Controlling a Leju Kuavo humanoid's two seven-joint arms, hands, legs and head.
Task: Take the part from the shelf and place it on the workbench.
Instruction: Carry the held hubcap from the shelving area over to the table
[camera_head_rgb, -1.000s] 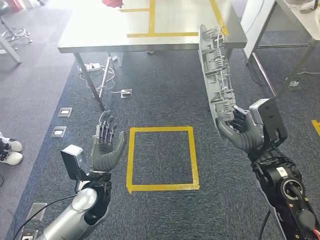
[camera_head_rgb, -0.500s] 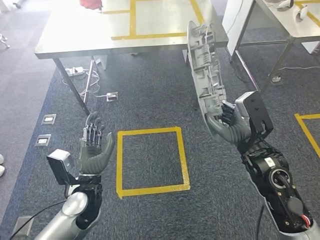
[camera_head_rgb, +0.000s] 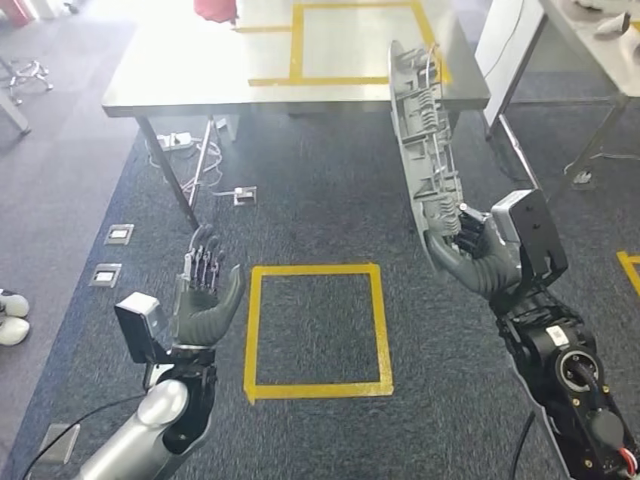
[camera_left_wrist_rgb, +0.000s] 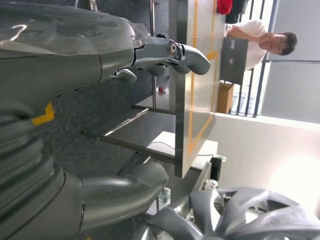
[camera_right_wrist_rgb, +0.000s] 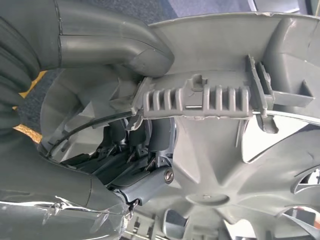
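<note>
The matt grey plastic part (camera_head_rgb: 426, 140), brushed-metal workbench (camera_head_rgb: 189, 75) with a dull sheen, rough carpet floor (camera_head_rgb: 317, 210).

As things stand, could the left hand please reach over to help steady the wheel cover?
Probably yes: the left hand is open and holds nothing, and only bare carpet lies between it and the wheel cover, which the right hand holds upright.

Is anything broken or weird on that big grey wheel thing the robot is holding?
Nothing looks broken. The right hand grips the grey wheel cover by its lower rim, standing on edge and leaning slightly, ribbed back facing the camera. The left hand is open. The workbench lies ahead.
</note>
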